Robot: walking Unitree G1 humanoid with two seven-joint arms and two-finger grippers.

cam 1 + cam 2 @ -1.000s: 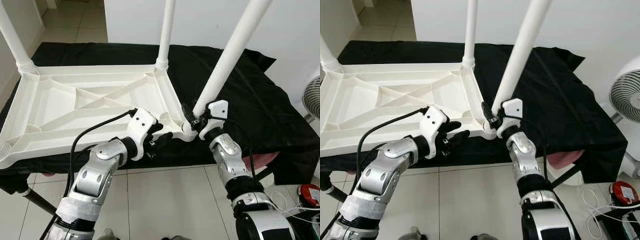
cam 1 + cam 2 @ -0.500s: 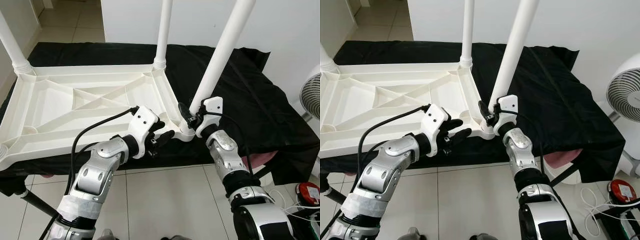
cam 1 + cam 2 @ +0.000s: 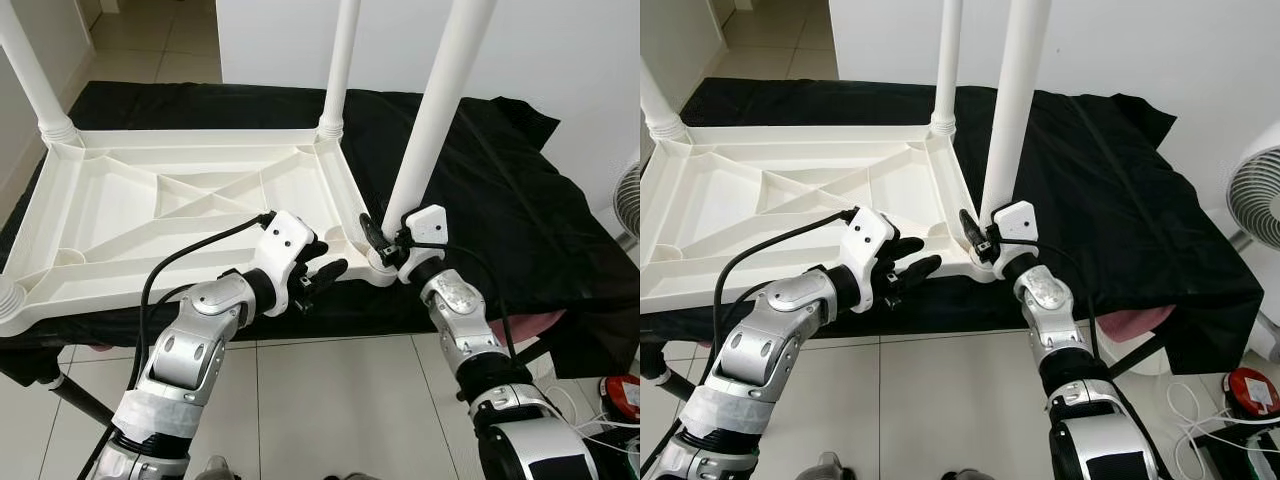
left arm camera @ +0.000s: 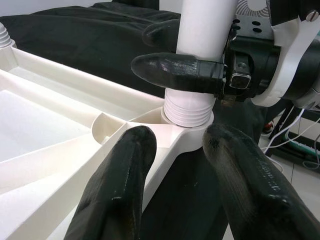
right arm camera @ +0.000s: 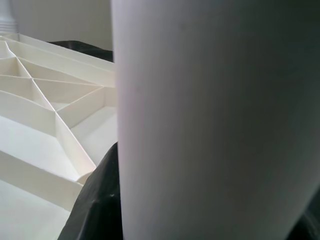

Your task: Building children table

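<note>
At tabletop [image 3: 150,215] corner, right tool [image 3: 385,238] clamps leg [image 3: 430,120], left tool [image 3: 318,275] open.

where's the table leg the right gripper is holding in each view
Left eye: table leg rises right of centre.
Right eye: table leg at centre, upright.
Left wrist: its white base, top centre.
Right wrist: close up, blurred.
Shared landmark: right gripper at its base.
</note>
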